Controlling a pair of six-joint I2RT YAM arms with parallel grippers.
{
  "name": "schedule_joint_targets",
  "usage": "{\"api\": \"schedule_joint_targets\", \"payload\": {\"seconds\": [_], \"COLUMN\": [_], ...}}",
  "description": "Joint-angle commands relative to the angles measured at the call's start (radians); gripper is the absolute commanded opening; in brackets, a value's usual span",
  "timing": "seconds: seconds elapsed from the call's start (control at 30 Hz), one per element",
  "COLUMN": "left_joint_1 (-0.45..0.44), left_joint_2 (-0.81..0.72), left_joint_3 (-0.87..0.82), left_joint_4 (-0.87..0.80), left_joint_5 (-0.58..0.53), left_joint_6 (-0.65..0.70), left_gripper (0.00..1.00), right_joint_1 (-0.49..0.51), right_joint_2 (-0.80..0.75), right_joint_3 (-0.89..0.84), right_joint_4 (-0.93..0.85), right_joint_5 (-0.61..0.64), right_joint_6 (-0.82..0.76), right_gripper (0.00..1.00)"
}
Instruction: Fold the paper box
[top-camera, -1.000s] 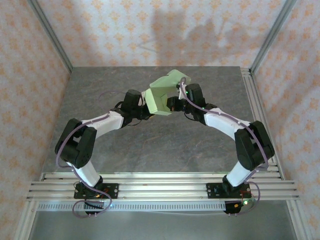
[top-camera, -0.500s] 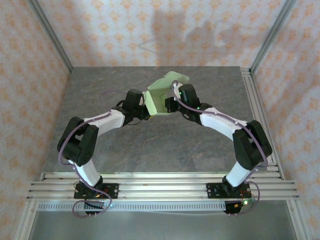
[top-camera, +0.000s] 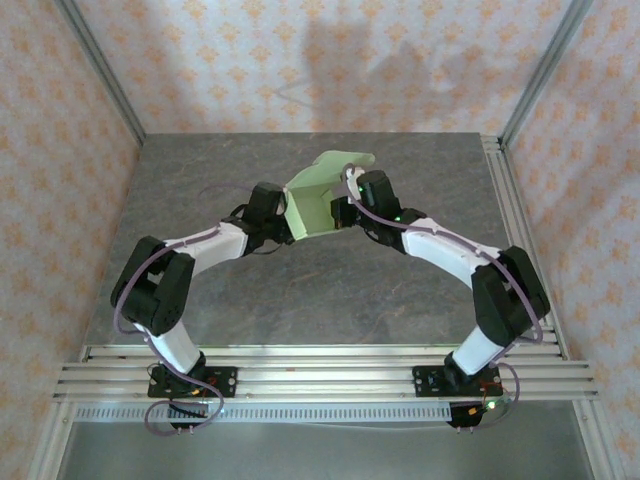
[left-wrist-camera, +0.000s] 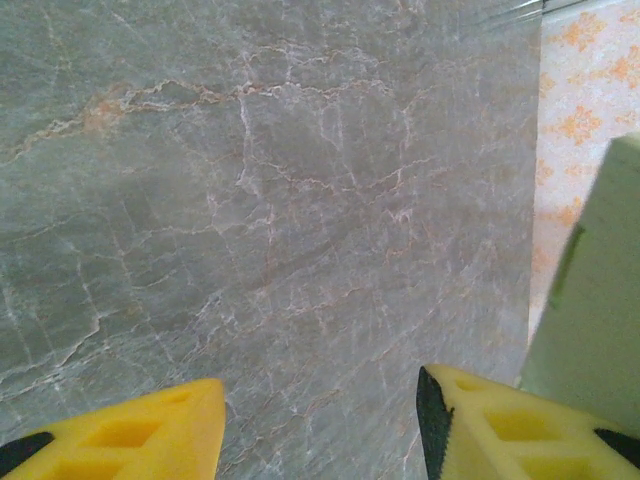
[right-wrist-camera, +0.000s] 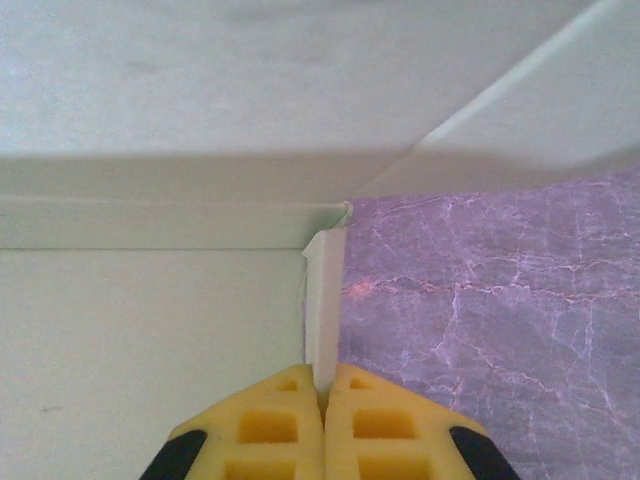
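Rails of silver metal run along the near edge of the grey marbled stone worktop. My two arms are bolted there, side by side. Both arms reach away from me and bend in toward the middle, like an arch.

Between the two arm tips is the pale green paper box, near the middle of the worktop. It is partly folded and stands up on its side, with its open inside facing the top camera. I cannot tell if its bottom edge rests on the worktop.

My left tool is just beside the left side of the box. In its own camera my left tool is let go. Its two yellow fingers stand apart, with bare worktop showing between them. The box is a pale green wall at the right, close against the outside of one finger. I cannot tell if they touch.

My right tool is at the right side of the box. In its own camera my right tool is clenched on a thin strip of the box's card, which stands edge-on between the yellow fingers. Green card spreads to the left and above, and worktop shows to the right.

A rounded flap of the box leans toward the far side. Behind it all is a cream wall with orange patterns.
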Motion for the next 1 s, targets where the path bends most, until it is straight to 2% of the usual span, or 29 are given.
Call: {"api": "schedule_joint_targets", "payload": {"seconds": [0.0,0.4,0.53,0.77,0.97], "left_joint_1": [0.000,0.022,0.049,0.169,0.174], "left_joint_2": [-0.047,-0.031,-0.046,-0.225,-0.431], "left_joint_3": [-0.027,-0.152,-0.176,-0.262,-0.238], "left_joint_4": [0.067,0.079,-0.028,-0.180,-0.343], "left_joint_5": [-0.002,-0.076,-0.125,-0.139,-0.217], "left_joint_6": [0.016,0.022,0.088,0.181,0.266], "left_gripper": [0.56,0.60,0.60,0.60,0.62], "right_joint_1": [-0.006,-0.061,-0.087,-0.111,-0.102], "right_joint_2": [-0.049,-0.083,-0.070,-0.003,0.057], "right_joint_3": [-0.020,-0.055,-0.074,-0.080,-0.096], "right_joint_4": [-0.033,-0.039,-0.034,-0.092,-0.124], "right_joint_5": [-0.003,0.069,0.093,0.194,0.294], "right_joint_6": [0.010,0.021,0.022,0.020,0.050], "right_gripper": [0.00,0.00,0.00,0.00,0.00]}}
